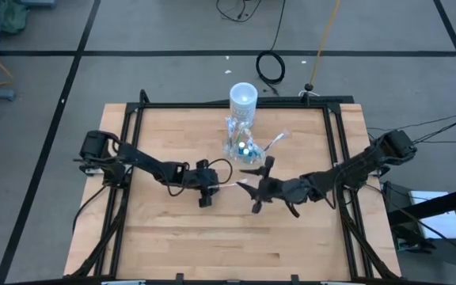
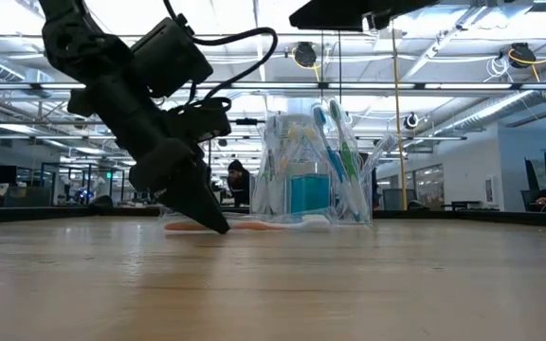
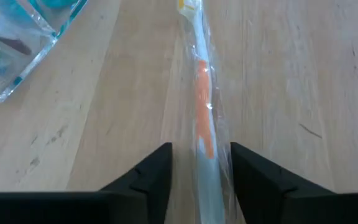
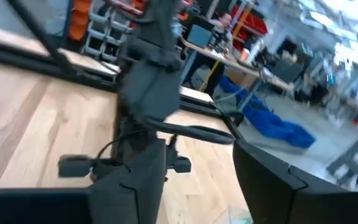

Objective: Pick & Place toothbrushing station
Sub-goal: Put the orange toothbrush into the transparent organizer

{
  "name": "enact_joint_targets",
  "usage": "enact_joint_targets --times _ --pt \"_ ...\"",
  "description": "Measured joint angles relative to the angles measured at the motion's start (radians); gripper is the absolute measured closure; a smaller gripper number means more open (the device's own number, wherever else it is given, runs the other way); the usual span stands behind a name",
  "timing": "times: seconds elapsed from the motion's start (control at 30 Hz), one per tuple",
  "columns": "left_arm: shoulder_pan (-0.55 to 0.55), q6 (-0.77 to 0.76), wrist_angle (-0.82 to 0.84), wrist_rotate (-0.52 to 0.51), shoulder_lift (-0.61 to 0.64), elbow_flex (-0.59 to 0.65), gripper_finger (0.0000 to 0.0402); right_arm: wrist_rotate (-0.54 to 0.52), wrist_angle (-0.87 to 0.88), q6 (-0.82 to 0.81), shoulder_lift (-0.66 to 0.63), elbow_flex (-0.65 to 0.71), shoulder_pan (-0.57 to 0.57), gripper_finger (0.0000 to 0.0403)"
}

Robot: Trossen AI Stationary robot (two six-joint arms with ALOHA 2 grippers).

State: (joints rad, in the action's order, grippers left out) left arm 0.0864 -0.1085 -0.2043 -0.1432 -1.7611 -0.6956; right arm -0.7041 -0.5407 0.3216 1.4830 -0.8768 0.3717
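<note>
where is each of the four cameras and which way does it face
High view: overhead, straight down on the table, both arms, left gripper, right gripper, clear container.
Low view: table height, level across to the container; left gripper comes down.
Left wrist view: between its fingers, down at a wrapped toothbrush.
Right wrist view: past its own fingers toward the left arm.
Shared: high and low both show the container.

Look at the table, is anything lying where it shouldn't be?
Yes. One wrapped toothbrush lies flat on the table, outside the clear container where the other toothbrushes stand. The left hand sits open around its handle, fingers on either side, low on the wood.
</note>
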Motion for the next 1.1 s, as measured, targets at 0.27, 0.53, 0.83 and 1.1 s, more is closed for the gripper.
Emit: enact_joint_targets --times 0.27,0.53,0.83,1.1 --pt "0.001 0.002 -0.03 -0.071 0.013 0.004 0.038 0.002 0.007 -0.289 0.0 0.0 -0.08 0.0215" --pt "0.066 -0.002 0.08 -0.349 0.15 0.005 0.0388 0.003 0.007 -0.4 0.0 0.0 -0.091 0.0226" --pt "0.251 0.042 0.114 -0.842 0.382 0.005 0.0392 0.041 0.013 -0.634 0.0 0.0 -0.11 0.0233" --pt "0.298 0.406 -0.247 -1.167 0.377 0.005 0.0386 0.061 -0.154 -0.635 0.058 0.0 -0.189 0.0234"
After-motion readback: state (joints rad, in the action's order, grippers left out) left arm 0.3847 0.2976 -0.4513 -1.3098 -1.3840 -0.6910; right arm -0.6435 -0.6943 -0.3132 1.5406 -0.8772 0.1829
